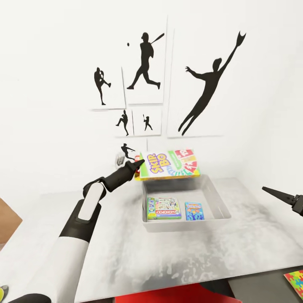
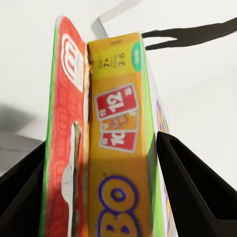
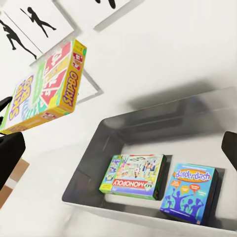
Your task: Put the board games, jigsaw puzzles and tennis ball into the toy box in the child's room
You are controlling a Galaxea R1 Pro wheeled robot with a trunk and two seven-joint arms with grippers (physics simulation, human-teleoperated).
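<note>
With the left claw (image 1: 136,165) clamping the Skip-Bo box (image 1: 170,164) at frame centre above the toy box (image 1: 221,201), lower it level into the bare back half before letting go.

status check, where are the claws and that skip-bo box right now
Left claw shut on Skip-Bo box, held above the bin. Right claw off to the side, empty. Monopoly box and blue box in bin. Nothing blocking.

Left end effector (image 1: 138,164) holds Skip-Bo box (image 1: 171,163) above toy box (image 1: 219,198); Monopoly box (image 1: 163,208), blue box (image 1: 194,211) inside.

Boxes (image 3: 48,88) "SKIP-BO", (image 3: 134,175) "MY MONOPOLY", (image 3: 191,193) "Balderdash".
</note>
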